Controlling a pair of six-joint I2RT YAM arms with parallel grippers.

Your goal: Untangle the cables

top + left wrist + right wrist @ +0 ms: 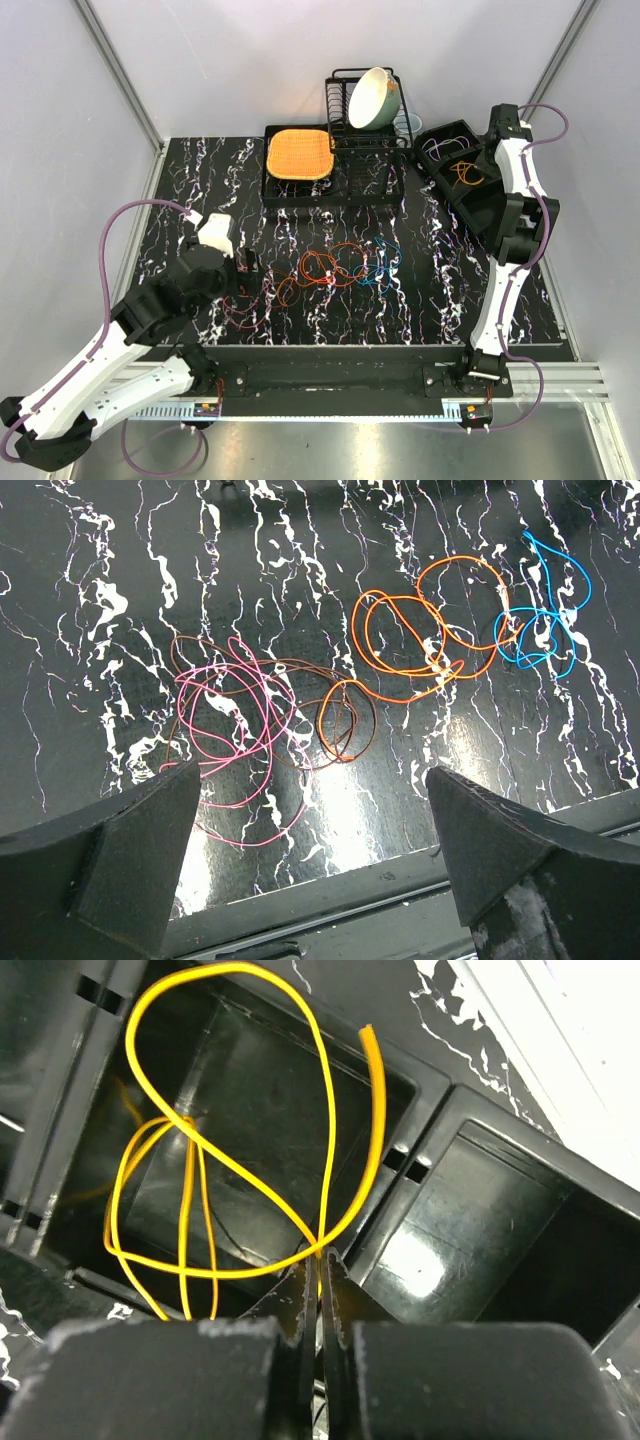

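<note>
Several thin looped cables lie tangled mid-table: orange loops [330, 268], a blue cable [381, 268] and pink and maroon loops [243, 303]. In the left wrist view they show as pink [228, 723], maroon-brown [318, 712], orange [420, 632] and blue [546, 622]. My left gripper [240, 270] is open and empty [310, 815], hovering above the pink loops near the table's front edge. My right gripper [478, 190] is shut on a yellow-orange cable [250, 1175] and holds it over a compartment of the black organizer tray [470, 1220]; the cable also shows in the top view [463, 175].
The black organizer tray [440, 150] sits at the back right. A black wire dish rack [350, 150] at the back holds a cream bowl [375, 97] and an orange mat [298, 153]. A clear cup [406, 125] stands beside it. The table's front rail [330, 890] lies below my left gripper.
</note>
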